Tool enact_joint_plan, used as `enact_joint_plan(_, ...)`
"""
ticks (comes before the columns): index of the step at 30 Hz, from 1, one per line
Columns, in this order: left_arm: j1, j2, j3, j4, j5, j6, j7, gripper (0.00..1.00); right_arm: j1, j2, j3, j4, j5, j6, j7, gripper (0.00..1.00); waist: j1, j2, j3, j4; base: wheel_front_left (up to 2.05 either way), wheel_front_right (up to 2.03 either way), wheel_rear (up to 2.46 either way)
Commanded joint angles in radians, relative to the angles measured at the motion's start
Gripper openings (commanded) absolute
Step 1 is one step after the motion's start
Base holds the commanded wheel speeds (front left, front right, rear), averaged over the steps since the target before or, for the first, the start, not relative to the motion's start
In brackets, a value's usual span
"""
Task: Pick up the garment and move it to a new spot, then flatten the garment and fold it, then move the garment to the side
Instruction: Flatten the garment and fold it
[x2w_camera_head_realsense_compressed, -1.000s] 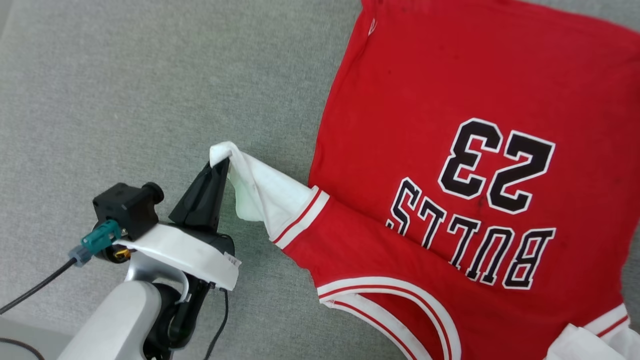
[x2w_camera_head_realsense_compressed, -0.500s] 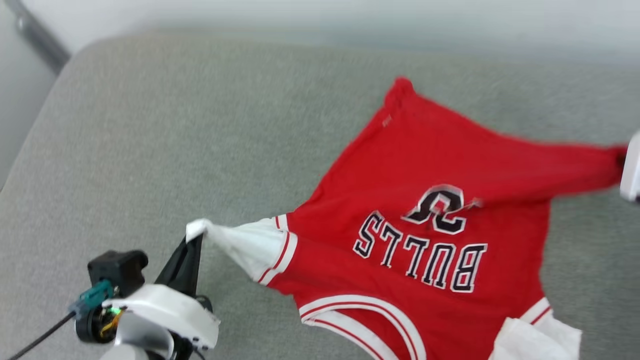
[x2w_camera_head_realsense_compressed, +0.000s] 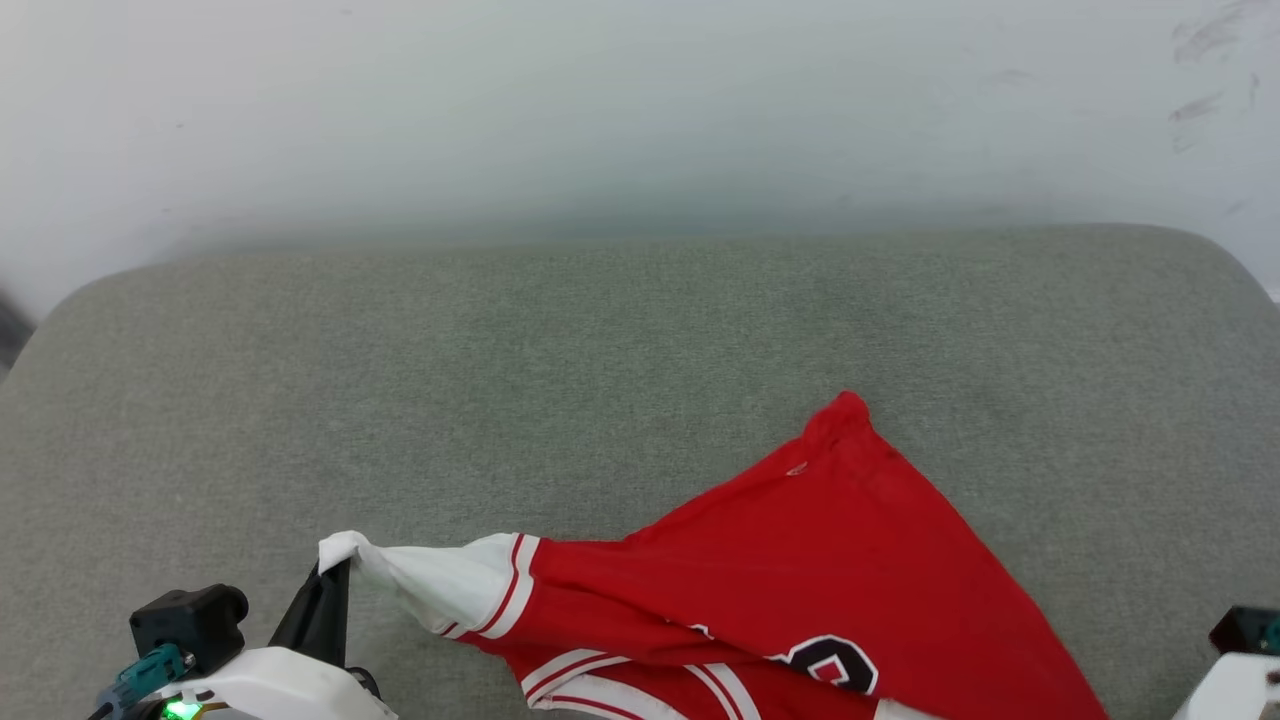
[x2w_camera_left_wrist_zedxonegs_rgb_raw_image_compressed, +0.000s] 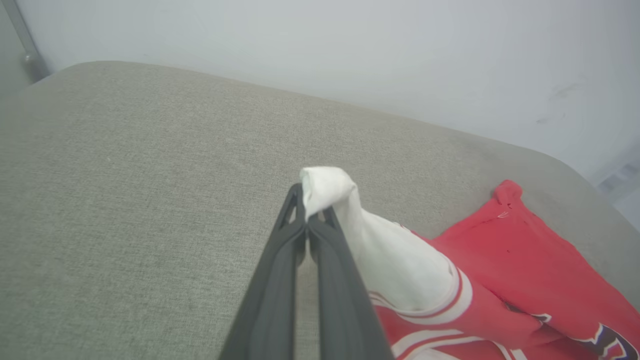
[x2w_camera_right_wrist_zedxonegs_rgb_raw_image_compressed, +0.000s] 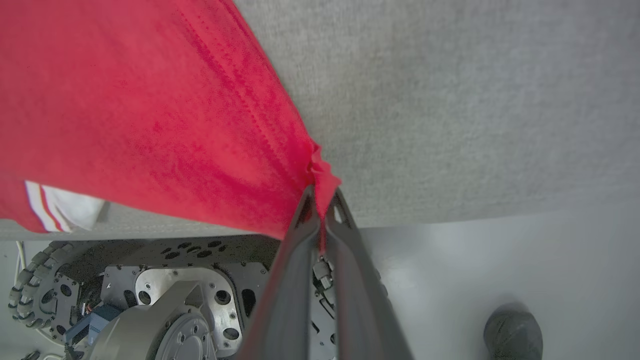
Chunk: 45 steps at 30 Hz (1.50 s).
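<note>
The left pincer (x2w_camera_left_wrist_zedxonegs_rgb_raw_image_compressed: 310, 202) has its two dark fingers pressed together with no gap, gripping the bunched tip of the white sleeve (x2w_camera_left_wrist_zedxonegs_rgb_raw_image_compressed: 395, 260). The right pincer (x2w_camera_right_wrist_zedxonegs_rgb_raw_image_compressed: 322, 200) is closed just as tightly, its fingertips nipping a gathered red edge of the jersey (x2w_camera_head_realsense_compressed: 850, 560).

The jersey hangs stretched between the two grips, close to the front edge of the cushion (x2w_camera_head_realsense_compressed: 500, 380). Its sleeve is drawn out to the robot's left into a taut cone, and the red-striped white trim sits where the sleeve meets the red body. Part of a black numeral (x2w_camera_head_realsense_compressed: 830, 665) outlined in white shows low in the head view. One red corner (x2w_camera_head_realsense_compressed: 845, 410) lies farther back, resting on the cushion.

The cushion is wide, grey-green and coarsely woven, with rounded far corners. Below its front edge, the right wrist view shows the robot's base (x2w_camera_right_wrist_zedxonegs_rgb_raw_image_compressed: 165, 285) of perforated metal plates, standing on a pale, smooth floor (x2w_camera_right_wrist_zedxonegs_rgb_raw_image_compressed: 500, 260).

Behind the cushion rises a plain pale wall (x2w_camera_head_realsense_compressed: 600, 100) with a few faint scuff marks (x2w_camera_head_realsense_compressed: 1200, 40) at its upper right.
</note>
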Motion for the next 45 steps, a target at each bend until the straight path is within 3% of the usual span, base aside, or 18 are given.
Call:
enact_joint_plan(1,0.007,0.006,0.002,-0.003,-0.002,0.003,-0.002,0.00,0.021,0.011,0.000,-0.012,-0.002,-0.001,0.008,0.00,0.0003,0.0000,-0.010,-0.018,0.00,0.00,0.00)
enact_joint_plan(3,0.013,0.009,0.004,-0.005,-0.005,0.008,0.000,0.00,0.076,0.051,-0.010,-0.040,-0.003,-0.001,0.020,0.00,0.0003,0.0000,-0.009,-0.028,0.00,0.00,0.00)
enact_joint_plan(4,0.016,0.010,0.004,-0.006,-0.006,0.009,0.001,0.00,0.093,0.067,-0.015,-0.050,0.000,-0.001,0.018,0.13,0.0003,0.0000,-0.007,-0.033,0.00,0.00,0.00)
enact_joint_plan(5,0.015,0.011,0.003,-0.007,-0.004,0.009,0.002,0.00,0.107,0.079,-0.023,-0.059,-0.003,-0.001,0.011,0.65,0.0003,0.0000,-0.005,-0.036,0.00,0.00,0.00)
enact_joint_plan(6,0.013,0.012,0.002,-0.009,-0.003,0.007,0.005,0.00,0.111,0.092,-0.031,-0.071,-0.004,-0.001,-0.004,1.00,0.0003,0.0000,-0.002,-0.038,0.00,0.00,0.00)
enact_joint_plan(10,-0.005,0.014,0.001,-0.015,0.003,0.005,0.003,0.00,0.076,0.121,-0.055,-0.117,-0.009,-0.001,-0.116,1.00,0.0003,0.0000,0.018,-0.043,0.00,0.00,0.00)
enact_joint_plan(15,-0.034,0.016,-0.003,-0.023,0.014,0.001,0.003,0.00,-0.019,0.145,-0.075,-0.130,-0.023,-0.001,-0.375,1.00,0.0003,0.0000,0.054,-0.036,0.00,0.00,0.00)
enact_joint_plan(18,-0.065,0.015,-0.009,-0.034,0.025,-0.002,0.007,0.00,-0.097,0.141,-0.067,-0.104,-0.013,-0.001,-0.513,1.00,0.0003,0.0000,0.086,-0.026,0.00,0.00,0.00)
enact_joint_plan(22,-0.113,0.012,-0.019,-0.054,0.043,-0.008,0.010,0.00,-0.214,0.103,-0.014,-0.034,0.015,-0.001,-0.596,1.00,0.0003,0.0000,0.145,-0.005,0.00,0.00,0.00)
enact_joint_plan(26,-0.164,0.013,-0.030,-0.072,0.062,-0.024,0.007,0.00,-0.349,0.051,0.082,0.042,0.033,-0.001,-0.576,1.00,0.0003,0.0000,0.216,0.021,0.00,0.00,0.00)
enact_joint_plan(33,-0.249,-0.002,-0.057,-0.073,0.090,-0.050,0.014,0.00,-0.539,-0.032,0.272,0.148,0.062,-0.001,-0.406,1.00,0.0003,0.0000,0.301,0.076,0.00,0.00,0.00)
enact_joint_plan(38,-0.278,-0.018,-0.069,-0.056,0.094,-0.060,0.004,0.00,-0.610,-0.054,0.377,0.204,0.108,-0.001,-0.291,1.00,0.0003,0.0000,0.332,0.106,0.00,0.00,0.00)
enact_joint_plan(45,-0.298,-0.029,-0.074,-0.037,0.091,-0.071,-0.006,0.00,-0.656,-0.066,0.473,0.301,0.139,-0.001,-0.224,1.00,0.0003,0.0000,0.362,0.118,0.00,0.00,0.00)
